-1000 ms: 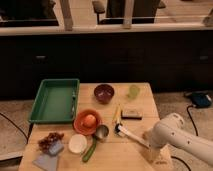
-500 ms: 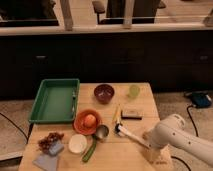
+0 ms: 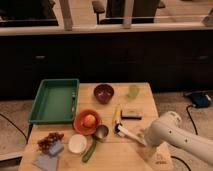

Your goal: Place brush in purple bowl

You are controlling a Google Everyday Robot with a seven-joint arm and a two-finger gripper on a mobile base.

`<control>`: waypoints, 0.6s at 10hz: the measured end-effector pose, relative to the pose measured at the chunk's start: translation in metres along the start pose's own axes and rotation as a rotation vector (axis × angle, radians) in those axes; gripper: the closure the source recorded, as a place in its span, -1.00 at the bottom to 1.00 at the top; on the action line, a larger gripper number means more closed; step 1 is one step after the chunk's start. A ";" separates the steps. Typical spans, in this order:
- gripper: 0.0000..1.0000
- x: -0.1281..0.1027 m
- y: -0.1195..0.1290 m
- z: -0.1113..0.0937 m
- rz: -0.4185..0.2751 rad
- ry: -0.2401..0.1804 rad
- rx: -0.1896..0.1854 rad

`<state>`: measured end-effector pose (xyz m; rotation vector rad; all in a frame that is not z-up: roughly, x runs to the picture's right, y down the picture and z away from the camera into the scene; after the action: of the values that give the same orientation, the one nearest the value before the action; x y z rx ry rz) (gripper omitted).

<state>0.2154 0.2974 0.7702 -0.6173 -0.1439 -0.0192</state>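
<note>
Task is barely begun. The brush [image 3: 131, 135] lies flat on the table [image 3: 119, 158], not lifted, with its dark head beside the metal cup [image 3: 101, 132] and its white handle running out to the lower right. The gripper [image 3: 148, 148] is at the handle's far end, mostly hidden under the white arm [image 3: 175, 137], and I cannot tell if it is clamped on the handle or released. The purple bowl [image 3: 103, 93] looks empty. It stands at the table's far side, well apart from the brush. The yellow stick [image 3: 116, 114] and the black-and-tan block [image 3: 131, 114] lie between them. Left to do: grasp, lift, carry, drop in the bowl.
</note>
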 end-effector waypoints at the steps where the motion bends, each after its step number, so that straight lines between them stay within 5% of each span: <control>1: -0.60 -0.005 -0.002 0.000 -0.009 -0.004 -0.001; 6: -0.60 -0.031 -0.012 0.006 -0.045 -0.006 -0.023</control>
<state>0.1830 0.2902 0.7773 -0.6371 -0.1633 -0.0626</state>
